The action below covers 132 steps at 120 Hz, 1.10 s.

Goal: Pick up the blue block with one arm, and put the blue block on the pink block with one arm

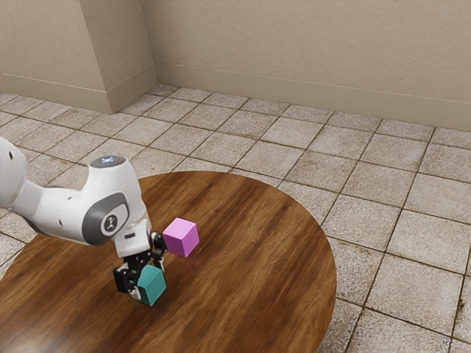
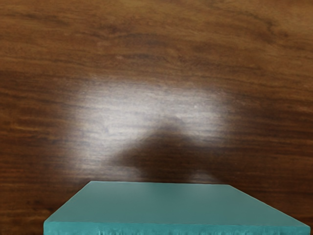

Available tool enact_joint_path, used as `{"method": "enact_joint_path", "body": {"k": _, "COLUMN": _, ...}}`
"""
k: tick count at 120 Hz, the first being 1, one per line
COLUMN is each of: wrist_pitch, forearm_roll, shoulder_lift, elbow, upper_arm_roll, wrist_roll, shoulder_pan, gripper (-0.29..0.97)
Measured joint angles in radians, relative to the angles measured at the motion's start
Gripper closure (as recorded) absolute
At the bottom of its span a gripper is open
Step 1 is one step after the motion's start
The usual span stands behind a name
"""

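So your gripper (image 1: 142, 274) has the teal-blue block (image 1: 152, 285) pinched between both black fingers (image 1: 124, 280). The jaws are only as wide as the cube and closed on it from two sides. The block sits tilted in the grip, low over the round wooden table (image 1: 250, 279). I can't tell if it's actually clear of the wood. In the wrist view, the block's top face (image 2: 171, 205) is right under the hand, with a dark shadow on the tabletop (image 2: 156, 73) just past it. The pink block (image 1: 180, 237) stands on the table just beside the hand, close to the upper finger. I can't say whether they touch.
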Motion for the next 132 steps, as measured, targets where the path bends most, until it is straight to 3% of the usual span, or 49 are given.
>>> {"method": "enact_joint_path", "body": {"k": 14, "wrist_pitch": 0.005, "forearm_roll": -0.002, "shoulder_lift": -0.001, "elbow": 0.000, "upper_arm_roll": -0.002, "wrist_roll": 0.007, "shoulder_pan": 0.010, "gripper": 0.29}}
{"method": "enact_joint_path", "body": {"k": 31, "wrist_pitch": 0.000, "forearm_roll": -0.005, "shoulder_lift": -0.064, "elbow": 0.002, "upper_arm_roll": -0.051, "wrist_roll": 0.014, "shoulder_pan": 0.038, "gripper": 0.39}}
{"method": "enact_joint_path", "body": {"k": 53, "wrist_pitch": -0.096, "forearm_roll": -0.001, "shoulder_lift": -0.086, "elbow": 0.160, "upper_arm_roll": -0.054, "wrist_roll": 0.026, "shoulder_pan": 0.002, "gripper": 0.37}}
{"method": "enact_joint_path", "body": {"k": 88, "wrist_pitch": -0.271, "forearm_roll": 0.071, "shoulder_lift": 0.162, "elbow": 0.508, "upper_arm_roll": -0.046, "wrist_roll": 0.051, "shoulder_pan": 0.072, "gripper": 0.34}}
{"method": "enact_joint_path", "body": {"k": 107, "wrist_pitch": -0.320, "forearm_roll": 0.084, "shoulder_lift": 0.251, "elbow": 0.583, "upper_arm_roll": -0.046, "wrist_roll": 0.062, "shoulder_pan": 0.073, "gripper": 0.34}}
{"method": "enact_joint_path", "body": {"k": 132, "wrist_pitch": -0.346, "forearm_roll": 0.105, "shoulder_lift": 0.268, "elbow": 0.612, "upper_arm_roll": -0.046, "wrist_roll": 0.075, "shoulder_pan": 0.075, "gripper": 0.34}}
